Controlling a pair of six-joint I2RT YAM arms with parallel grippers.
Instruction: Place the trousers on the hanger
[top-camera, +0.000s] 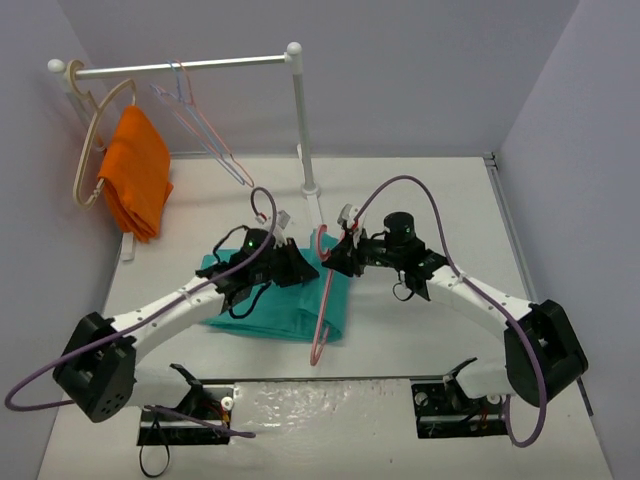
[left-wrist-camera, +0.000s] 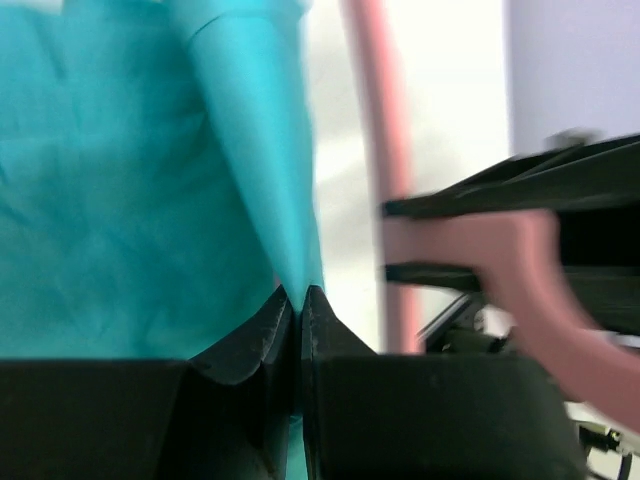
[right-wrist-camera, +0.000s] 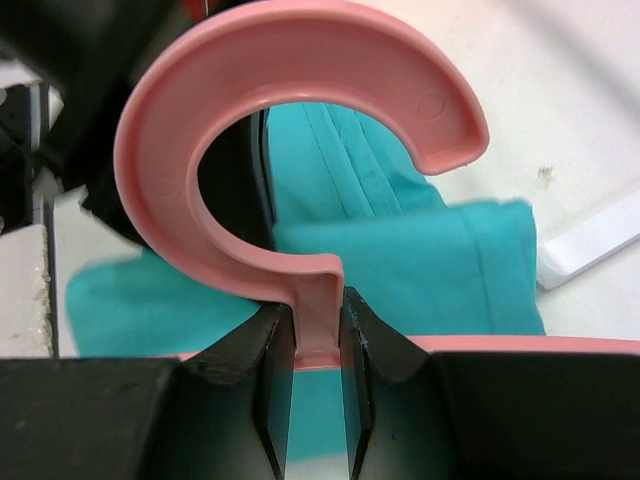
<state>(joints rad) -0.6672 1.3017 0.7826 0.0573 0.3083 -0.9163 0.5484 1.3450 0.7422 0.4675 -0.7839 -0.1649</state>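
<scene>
trousers (top-camera: 290, 315) lie folded flat abt mid-table, a bit left of centre, teal fabric spread btwn the two arms. left gripper (left-wrist-camera: 298, 296) is down on their far right part, jaws pinched tight together on a raised fold of the teal cloth; wrist cam shows the fold running up out of the fingertips.

hanger (top-camera: 326, 300), thin salmon-pink, runs along the right side of the trousers, hook end toward the far edge of the table (top-camera: 420, 200), other end toward the near edge and reaching past the fabric onto bare surface. resting on the cloth or lifted off it: can't tell from above. right gripper (right-wrist-camera: 318, 300) clamps the hanger at the neck just under the hook, one finger each side of the pink stem, hook curling up above the fingertips. the two grippers sit just beside each other over the trousers' far right corner.

far left corner: white rack (top-camera: 299, 120) w/ a thick beige hanger (top-camera: 84, 180) carrying an orange cloth (top-camera: 138, 185) at the left end of the rail, thin pale blue/pink hangers (top-camera: 205, 130) next along toward the post. all well apart from the trousers.
</scene>
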